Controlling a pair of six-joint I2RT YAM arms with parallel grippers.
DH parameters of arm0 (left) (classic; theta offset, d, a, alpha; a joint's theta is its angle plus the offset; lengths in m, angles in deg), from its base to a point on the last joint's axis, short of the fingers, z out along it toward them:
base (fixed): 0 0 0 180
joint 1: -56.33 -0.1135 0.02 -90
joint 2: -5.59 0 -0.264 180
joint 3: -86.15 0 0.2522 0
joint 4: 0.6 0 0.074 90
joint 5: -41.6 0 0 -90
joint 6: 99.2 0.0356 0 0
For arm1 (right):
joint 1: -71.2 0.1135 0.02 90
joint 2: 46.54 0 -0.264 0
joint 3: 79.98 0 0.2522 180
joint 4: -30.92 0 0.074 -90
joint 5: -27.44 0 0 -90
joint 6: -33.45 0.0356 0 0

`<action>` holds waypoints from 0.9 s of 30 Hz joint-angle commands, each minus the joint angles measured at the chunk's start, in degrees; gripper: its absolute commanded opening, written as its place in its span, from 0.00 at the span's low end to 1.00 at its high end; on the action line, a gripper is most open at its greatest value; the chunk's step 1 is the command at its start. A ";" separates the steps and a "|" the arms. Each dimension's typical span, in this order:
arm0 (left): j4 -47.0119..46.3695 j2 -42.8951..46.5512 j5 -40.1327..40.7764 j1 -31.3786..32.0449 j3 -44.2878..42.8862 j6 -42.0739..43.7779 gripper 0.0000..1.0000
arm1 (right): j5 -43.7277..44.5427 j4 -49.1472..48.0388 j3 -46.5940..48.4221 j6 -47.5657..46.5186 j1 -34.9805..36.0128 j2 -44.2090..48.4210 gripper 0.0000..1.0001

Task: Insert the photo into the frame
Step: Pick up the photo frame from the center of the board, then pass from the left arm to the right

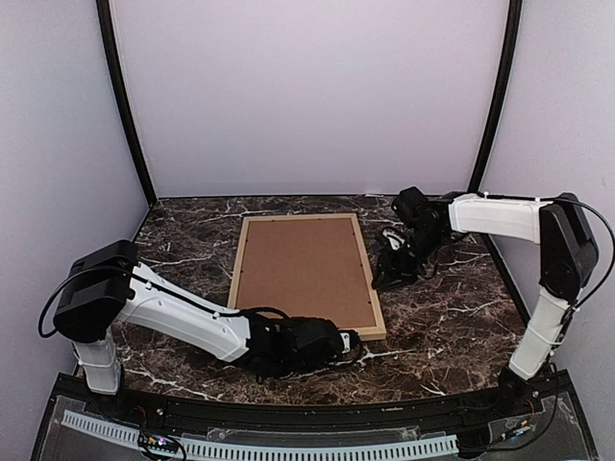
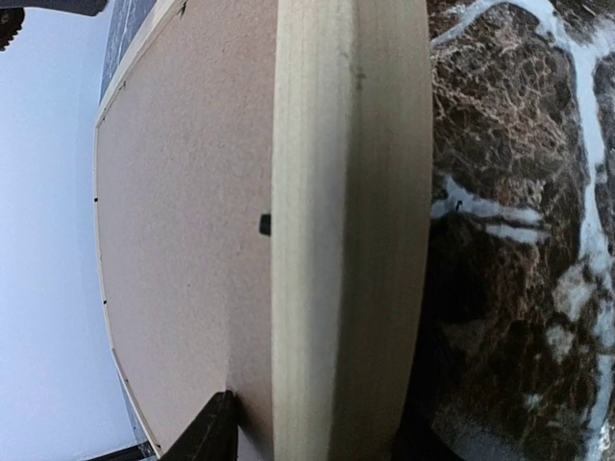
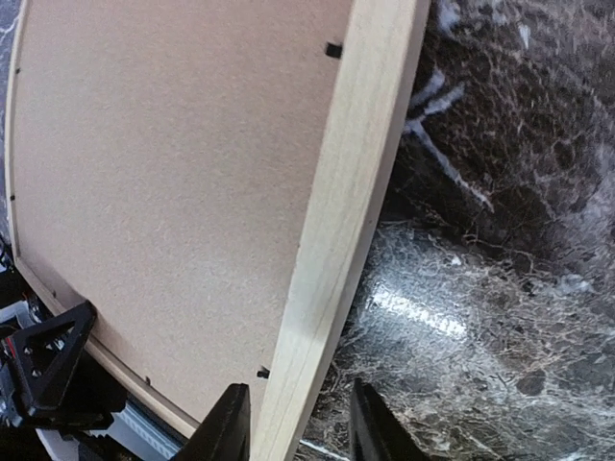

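At the left, the left arm (image 1: pixel 183 317) lies low over the marble table (image 1: pixel 452 327) and reaches to the right, toward the near side of the frame (image 1: pixel 237 264). The left gripper (image 1: pixel 344 338) is at the middle of the near side of the frame. In the left wrist view, one dark finger (image 2: pixel 209 432) stands on the brown back board (image 2: pixel 183 240), just beside the inner edge of the wooden rail. The other finger is not clear there, so I cannot tell if this gripper clamps the rail or only stands around it.

In the middle, the frame lies flat on the table with its back side up. The back board fills it inside the thin light wood. A small black tab (image 2: pixel 265 224) sits at the inner edge of the rail.

At the right, the right gripper (image 1: pixel 382 279) is at the right long side of the frame, past the middle toward the near end. Its two fingers (image 3: pixel 229 423) stand on both sides of the rail: the inner one is against the wood, and the outer one is a little apart from it, over the table. So the jaws are loose around the rail and do not hold it. The right arm (image 1: pixel 500 216) comes from the far right.
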 commanded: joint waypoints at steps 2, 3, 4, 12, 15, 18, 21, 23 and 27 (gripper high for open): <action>2.85 8.02 1.45 -0.02 -3.41 -3.31 0.24 | 2.74 1.71 5.76 -0.82 -1.26 7.04 0.41; 3.34 9.33 1.57 -0.02 -4.13 -2.80 0.20 | 3.33 1.82 6.71 -0.88 -1.39 7.71 0.42; 3.58 9.97 2.06 -0.07 -4.50 -2.53 0.16 | 3.87 1.93 7.54 -0.88 -1.57 8.29 0.43; 4.30 17.21 7.03 -0.10 -9.63 5.00 0.00 | 5.63 -0.18 11.96 -0.71 -2.31 10.27 0.51; 8.13 19.49 5.48 -0.64 -14.53 5.00 0.00 | 7.29 -1.71 13.66 -1.36 -2.69 11.28 0.52; 13.38 20.95 3.19 -2.18 -20.13 4.34 0.00 | 8.38 -5.36 14.18 -2.21 -2.86 13.34 0.53; 18.42 21.70 0.65 -4.78 -24.43 3.61 0.00 | 9.46 -10.04 13.12 -3.00 -3.17 16.25 0.55; 21.21 22.21 -1.19 -6.68 -27.83 2.97 0.00 | 9.73 -12.90 12.27 -3.63 -3.29 18.38 0.58; 24.73 23.28 -4.54 -9.53 -34.38 3.48 0.00 | 11.42 -16.97 10.91 -4.60 -3.56 20.81 0.64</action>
